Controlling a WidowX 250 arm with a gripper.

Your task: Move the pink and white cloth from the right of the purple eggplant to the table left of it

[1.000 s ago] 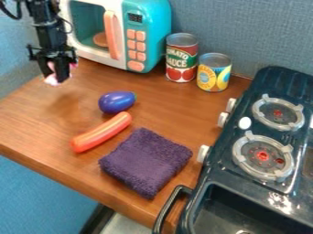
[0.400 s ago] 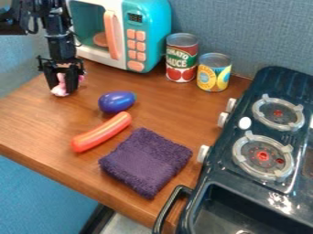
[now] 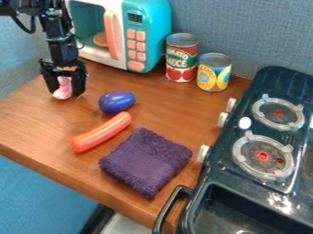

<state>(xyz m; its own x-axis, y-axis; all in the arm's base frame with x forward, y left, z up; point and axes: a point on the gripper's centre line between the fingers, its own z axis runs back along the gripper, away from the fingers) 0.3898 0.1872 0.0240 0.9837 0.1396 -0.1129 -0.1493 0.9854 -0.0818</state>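
- Brown wood-grain counter (image 3: 36,114) against blue fabric-textured panels (image 3: 245,32); its flat top gives the loose items steady support.
- Black two-finger gripper (image 3: 63,95) hangs down over the counter's far left part, near the microwave. Its fingers stand partly open, about as wide as the small, soft-looking pink-and-white object (image 3: 63,87) between them, and seem to hold it from both sides. Pointing downward probably keeps the arm clear of that object; whether its lower end touches the wood, I cannot tell.
- Glossy purple toy eggplant (image 3: 116,102) lies on its side, its rounded body resting more securely that way.
- Orange-red plastic sausage (image 3: 102,132) lies slantwise just beside it.
- Dark purple folded terry cloth (image 3: 147,162) lies flat, the folds making a compact pad.
- Teal-and-white toy microwave (image 3: 147,27) and two upright cylindrical cans, one red-and-green (image 3: 182,57), one shorter and yellow-and-blue (image 3: 214,72), stand at the back, likely leaving the front open for handling.
- Black plastic toy stove (image 3: 263,156) with its sink basin (image 3: 245,205) sits along the right side.
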